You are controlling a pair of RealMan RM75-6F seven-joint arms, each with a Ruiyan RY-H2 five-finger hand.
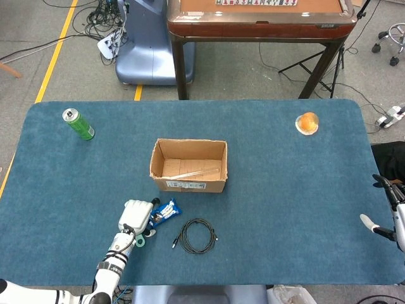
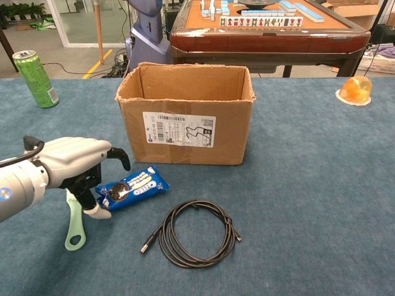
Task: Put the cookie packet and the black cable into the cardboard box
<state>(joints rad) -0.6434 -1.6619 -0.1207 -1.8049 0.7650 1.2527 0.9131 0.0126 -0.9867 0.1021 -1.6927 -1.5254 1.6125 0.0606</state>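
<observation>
The blue cookie packet [image 1: 166, 211] [image 2: 131, 187] lies flat on the table in front of the cardboard box [image 1: 188, 166] [image 2: 185, 114], which stands open at the top. To the packet's right, the black cable [image 1: 197, 235] [image 2: 196, 233] lies coiled. My left hand [image 1: 137, 218] [image 2: 74, 163] is at the packet's left end, its fingers spread over and under that end; the packet is still on the cloth. My right hand [image 1: 393, 218] shows only at the far right table edge, fingers apart and holding nothing.
A green can [image 1: 78, 123] [image 2: 34, 69] stands at the far left. An orange object on a small dish [image 1: 307, 123] [image 2: 356, 89] sits at the far right. Beyond the blue table [image 1: 285, 190] is a wooden game table [image 1: 259, 19].
</observation>
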